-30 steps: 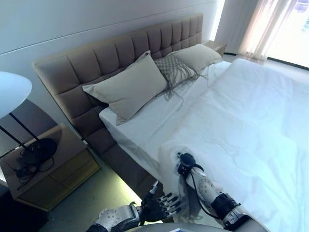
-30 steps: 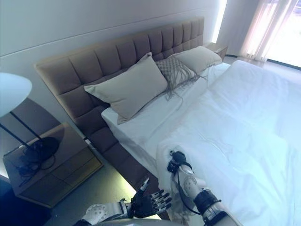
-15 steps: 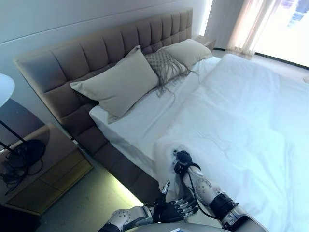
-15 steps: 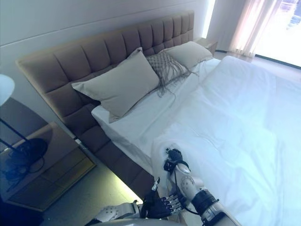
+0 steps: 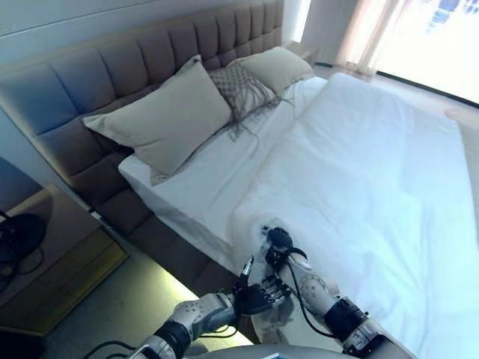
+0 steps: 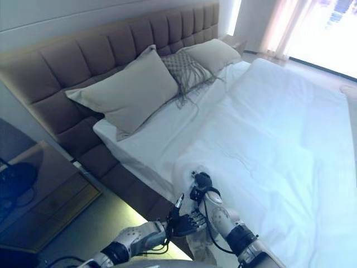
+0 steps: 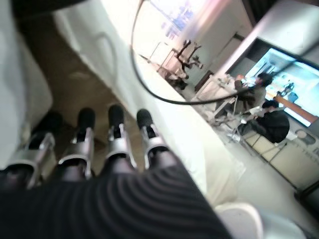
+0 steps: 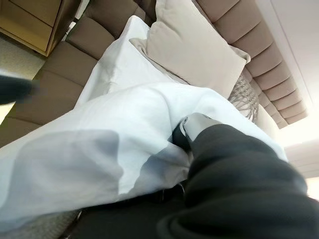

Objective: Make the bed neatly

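A white duvet [image 5: 359, 164] covers most of the bed, and its near corner hangs over the bed's side. My right hand [image 5: 278, 245] is at that corner, shut on a bunch of the duvet [image 8: 124, 134], with cloth folded round its fingers. My left hand [image 5: 260, 293] is just below it beside the hanging edge, open, its fingers [image 7: 115, 135] straight and pointing at the brown bed base. The bare white sheet [image 5: 209, 172] shows between the duvet and the pillows.
A large beige pillow [image 5: 165, 123], a fringed cushion [image 5: 238, 84] and a second pillow [image 5: 277, 67] lean on the padded headboard [image 5: 112, 63]. A wooden nightstand [image 5: 52, 254] with a dark lamp base [image 5: 15, 232] stands at the left. People [image 7: 271, 117] sit far off.
The camera has turned, so the whole scene sits further left. My left hand has moved level towards the duvet's hanging corner, close under the right hand, which still holds the cloth.
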